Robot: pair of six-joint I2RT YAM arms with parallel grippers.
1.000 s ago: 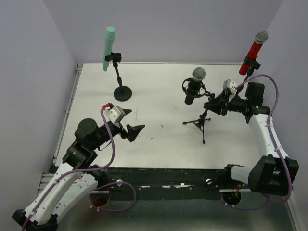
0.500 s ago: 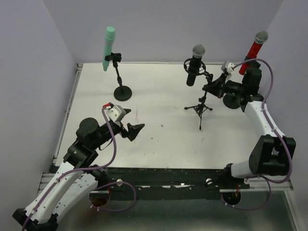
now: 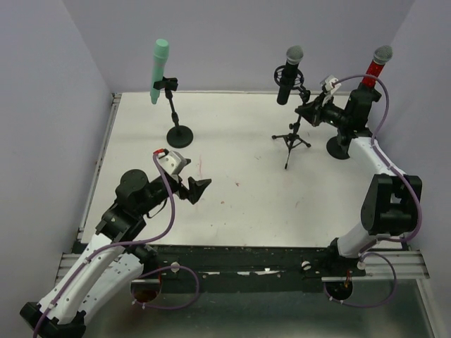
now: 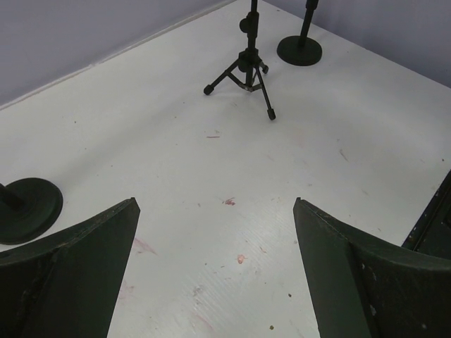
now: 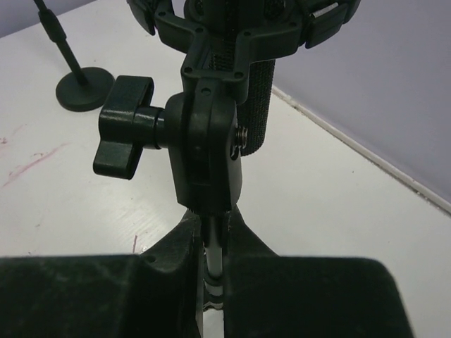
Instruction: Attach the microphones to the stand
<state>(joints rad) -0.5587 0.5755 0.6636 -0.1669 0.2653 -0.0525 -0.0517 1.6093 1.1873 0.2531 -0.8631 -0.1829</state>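
Each of the three microphones sits in a stand. The mint-green one is at the back left on a round-base stand. The red one is at the back right. The black microphone with silver mesh head sits in the shock mount of a small tripod stand. My right gripper is shut on that stand's thin pole, just under the clamp knob. My left gripper hangs open over bare table, holding nothing.
The red microphone's round base stands just right of the tripod, behind my right arm. The tripod's legs and a round base show far ahead in the left wrist view. Grey walls close the back and sides.
My right gripper closed on the tripod's pole and carried the stand with the black microphone toward the back wall. The left arm shifted only slightly.
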